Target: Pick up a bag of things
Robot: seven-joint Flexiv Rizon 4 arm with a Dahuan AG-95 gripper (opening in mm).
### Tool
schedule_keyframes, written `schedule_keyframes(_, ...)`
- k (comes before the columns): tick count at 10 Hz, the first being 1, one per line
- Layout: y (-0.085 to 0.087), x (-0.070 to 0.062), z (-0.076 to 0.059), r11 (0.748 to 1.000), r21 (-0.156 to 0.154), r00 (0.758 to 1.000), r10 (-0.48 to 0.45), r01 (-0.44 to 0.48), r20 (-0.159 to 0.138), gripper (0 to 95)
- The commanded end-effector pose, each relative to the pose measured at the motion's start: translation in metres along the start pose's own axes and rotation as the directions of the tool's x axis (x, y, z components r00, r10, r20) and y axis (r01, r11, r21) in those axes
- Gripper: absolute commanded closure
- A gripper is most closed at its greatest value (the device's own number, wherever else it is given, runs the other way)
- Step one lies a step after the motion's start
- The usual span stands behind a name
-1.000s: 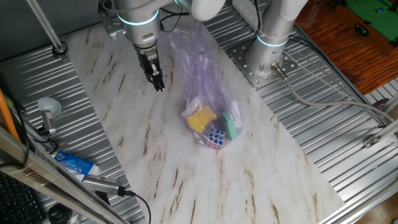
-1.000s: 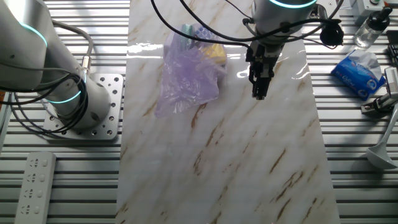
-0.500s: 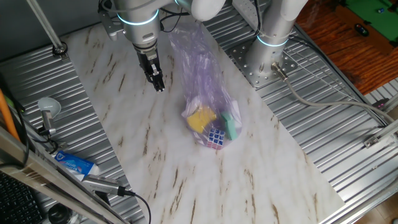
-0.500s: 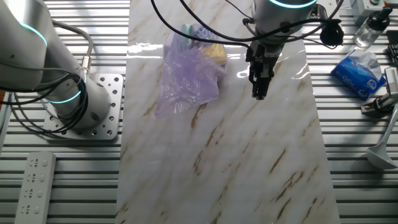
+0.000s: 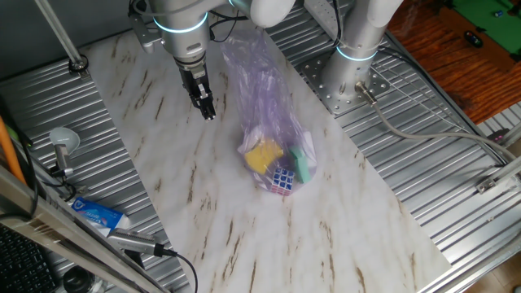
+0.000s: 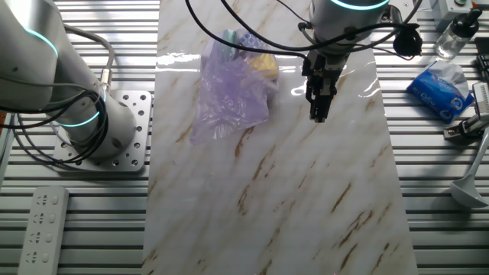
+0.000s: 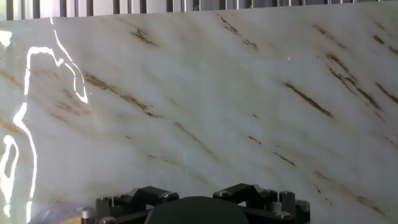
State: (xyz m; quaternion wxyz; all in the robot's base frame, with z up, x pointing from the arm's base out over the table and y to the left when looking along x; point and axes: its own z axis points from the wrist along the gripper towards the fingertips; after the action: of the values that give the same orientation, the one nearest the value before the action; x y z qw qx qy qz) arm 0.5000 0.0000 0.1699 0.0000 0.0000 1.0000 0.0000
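Note:
The bag of things point(image 5: 266, 89) is a long crinkly pale-purple plastic bag lying on the marble board point(image 5: 220, 236). A yellow block point(image 5: 263, 155), a green piece point(image 5: 300, 163) and a multicoloured cube point(image 5: 283, 181) show through its near end. In the other fixed view the bag point(image 6: 228, 98) lies left of my gripper point(image 6: 318, 114). My gripper point(image 5: 208, 112) points down over bare marble to the left of the bag, apart from it, its fingers wide open and empty. The hand view shows mostly marble and the gripper's black body point(image 7: 199, 208); the bag's edge shows at that view's bottom left.
A second arm's base point(image 5: 355, 57) stands on a bolted plate right of the bag, also visible in the other fixed view point(image 6: 84, 122). A blue-and-white pack of tissues, a white ladle point(image 5: 63, 142) and cables lie off the board. A power strip lies on the slats.

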Motion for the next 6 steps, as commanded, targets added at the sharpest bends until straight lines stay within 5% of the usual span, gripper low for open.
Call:
schedule_keyframes(1, 0.0000, 0.0000, -0.0001, 1.000, 0.000, 1.000, 0.000, 0.000, 0.000, 95.0)
schedule_keyframes(2, 0.0000, -0.0001, -0.0001, 0.920, -0.074, 0.923, -0.383, 0.385, 0.036, 95.0)
schedule_keyframes(6, 0.0000, -0.0001, -0.0001, 0.920, -0.071, 0.922, -0.385, 0.387, 0.034, 95.0)
